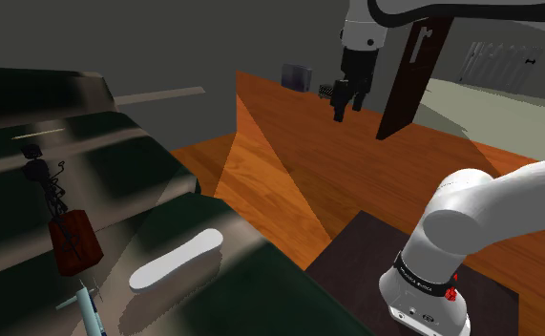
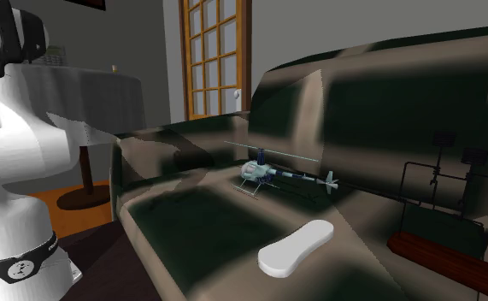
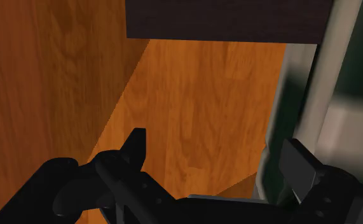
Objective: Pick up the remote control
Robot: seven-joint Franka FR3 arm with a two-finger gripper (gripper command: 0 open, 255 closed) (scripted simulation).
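The remote control (image 1: 177, 260) is a plain white, elongated, rounded slab lying flat on the dark green and grey sofa seat (image 1: 261, 301). In the second exterior view the remote control (image 2: 296, 246) lies near the seat's front edge. My black gripper (image 1: 346, 108) hangs high over the wooden floor, far from the remote and off to the shoulder view's right of the sofa. In the wrist view the gripper (image 3: 218, 156) is open, its fingers (image 3: 135, 145) wide apart with only floor between them.
A small toy helicopter (image 2: 263, 174) stands on the sofa seat behind the remote. A red-brown object (image 1: 74, 241) with black stands (image 1: 41, 172) lies beside it. The dark stand box (image 1: 356, 253) sits on the wooden floor (image 1: 299, 143). A round table (image 2: 88, 85) stands behind the white arm (image 2: 11, 171).
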